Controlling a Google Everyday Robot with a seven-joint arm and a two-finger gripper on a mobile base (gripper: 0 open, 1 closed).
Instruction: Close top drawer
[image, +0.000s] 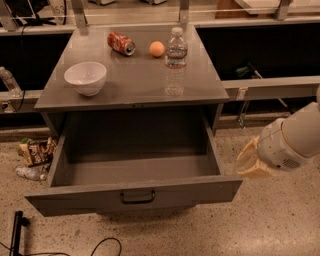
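The top drawer (75, 200) is a wide, deep grey metal drawer pulled far out of the grey cabinet (135, 87). Its inside is bare, and its flat front panel faces me with a dark bar handle (137, 197) at centre. My gripper (248, 162) is cream-coloured and hangs from a white arm (292, 140) at the right. It sits low, just right of the drawer's right side, close to the front right corner.
On the cabinet top stand a white bowl (85, 77), a red soda can on its side (121, 43), an orange (157, 48) and a water bottle (176, 52). Snack bags (35, 151) and a plastic bottle (27, 172) lie on the floor at left. A black cable (102, 245) runs along the floor in front.
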